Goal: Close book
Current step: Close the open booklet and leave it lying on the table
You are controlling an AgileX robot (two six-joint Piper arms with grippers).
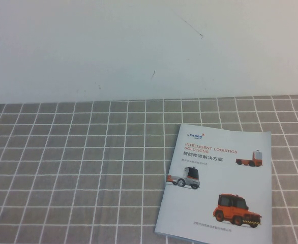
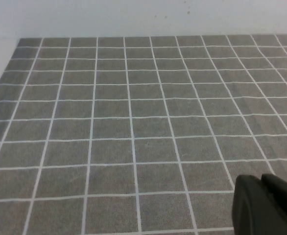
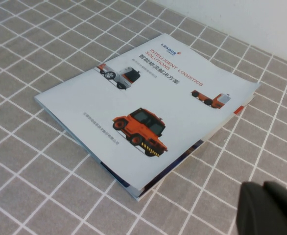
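High view: the Leador logistics brochure (image 1: 215, 183) lies flat on the grey checked tablecloth (image 1: 78, 168) at about 4 o'clock on the table. Its front cover faces up, its lower edge runs to the near border of the picture, and neither arm shows here. The white wall (image 1: 139, 46) stands behind the cloth at 12 o'clock.

The right wrist view looks down on the same brochure (image 3: 148, 112). The cover sits level on the page block and no page is lifted. Only a dark part of the right gripper (image 3: 271, 208) shows, above the cloth just beside the brochure and apart from it. Whether its jaws are spread or pressed together cannot be told. The left wrist view shows bare cloth and a dark part of the left gripper (image 2: 266, 205), and the state of its jaws cannot be told either.

Judged from this, the closing looks done already. The best course is probably to keep both arms clear of the cover so nothing drags it. If a final press is wanted, it should come straight down near the free edge at 3 o'clock, light and without sliding.
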